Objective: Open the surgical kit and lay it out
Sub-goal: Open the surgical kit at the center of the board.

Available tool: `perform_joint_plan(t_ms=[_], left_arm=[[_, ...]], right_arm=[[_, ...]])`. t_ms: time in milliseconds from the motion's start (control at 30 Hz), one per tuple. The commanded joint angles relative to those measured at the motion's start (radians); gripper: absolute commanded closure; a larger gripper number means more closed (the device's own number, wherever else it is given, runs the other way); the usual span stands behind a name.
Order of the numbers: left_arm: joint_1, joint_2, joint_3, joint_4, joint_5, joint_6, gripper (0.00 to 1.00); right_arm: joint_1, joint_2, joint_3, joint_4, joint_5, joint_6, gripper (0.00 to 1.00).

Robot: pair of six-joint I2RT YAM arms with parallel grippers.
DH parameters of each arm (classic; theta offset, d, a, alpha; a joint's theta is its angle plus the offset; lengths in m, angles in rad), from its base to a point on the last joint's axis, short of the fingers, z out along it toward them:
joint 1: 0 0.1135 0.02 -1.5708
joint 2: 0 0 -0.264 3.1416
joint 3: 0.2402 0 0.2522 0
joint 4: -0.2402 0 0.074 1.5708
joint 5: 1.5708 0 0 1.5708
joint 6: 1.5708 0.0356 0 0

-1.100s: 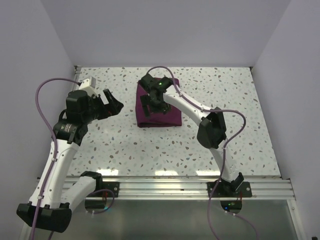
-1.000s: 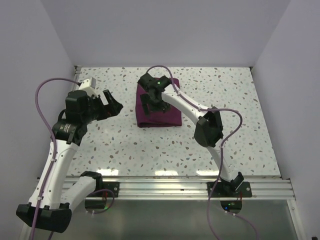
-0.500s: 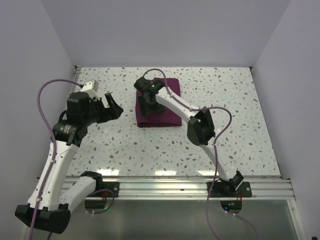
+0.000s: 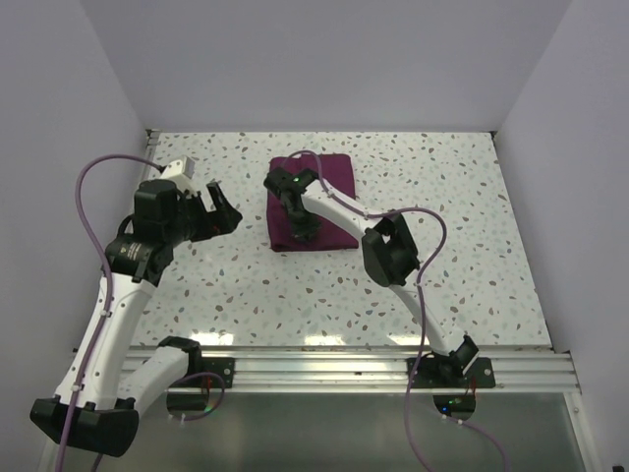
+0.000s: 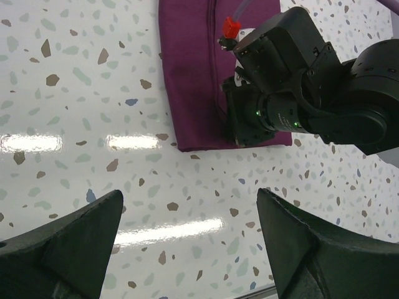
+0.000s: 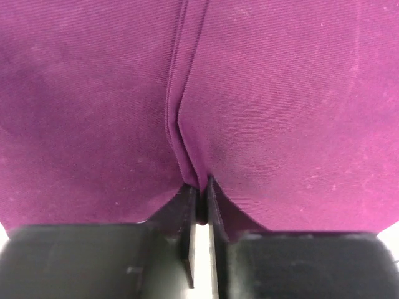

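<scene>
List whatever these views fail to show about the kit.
- Contents of the folded dark purple cloth wrap: covered by the cloth in every view.
- Fingertips of the right hand: top and left wrist views, hidden behind its own black body.
- Wrap's far and side edges: right wrist view, cut off by the frame.

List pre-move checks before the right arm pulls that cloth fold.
1. Right gripper shut on a fold of the cloth wrap: ok.
2. Only the top layer pinched: cannot tell.
3. Left gripper open, off the wrap: ok.
4. Wrap lying flat on the table: ok.
5. Position of kit contents: cannot tell, the wrap hides them.
</scene>
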Motion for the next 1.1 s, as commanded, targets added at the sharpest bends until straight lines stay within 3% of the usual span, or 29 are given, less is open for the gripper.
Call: perform_joint_plan(t_ms=[0, 300, 333, 467, 800, 833, 900, 933, 1067], left_arm=[[-0.005, 0.014, 0.035, 0.009, -0.012, 0.025, 0.08], [-0.029, 0.184, 0.212, -0.017, -0.111, 0.1, 0.06], [-0.044, 0.242, 0.263, -0.022, -0.134, 0.111, 0.01], [-0.115, 0.394, 0.373, -0.014, -0.19, 0.12, 0.0], [-0.474, 0.911, 0.702, -0.102, -0.449, 0.116, 0.0], [-0.489, 0.941, 0.71, -0.106, -0.461, 0.105, 0.0], [-0.523, 0.994, 0.723, -0.122, -0.502, 0.07, 0.0], [-0.531, 1.042, 0.733, -0.125, -0.509, 0.058, 0.0], [-0.571, 1.158, 0.762, -0.145, -0.503, 0.021, 0.0]], right_arm=[[0.008, 0.015, 0.021, -0.032, -0.005, -0.01, 1.0], [-0.076, -0.165, 0.104, -0.049, 0.018, -0.009, 1.0], [-0.09, -0.223, 0.075, -0.043, 0.033, 0.002, 1.0], [-0.171, -0.418, -0.098, 0.008, 0.107, 0.02, 1.0], [-0.408, -0.736, -0.574, 0.067, 0.254, -0.004, 1.0], [-0.422, -0.75, -0.611, 0.081, 0.245, -0.013, 0.88], [-0.46, -0.767, -0.701, 0.091, 0.24, -0.027, 0.34], [-0.469, -0.771, -0.724, 0.088, 0.248, -0.03, 0.02], [-0.511, -0.797, -0.804, 0.083, 0.271, -0.033, 0.01]])
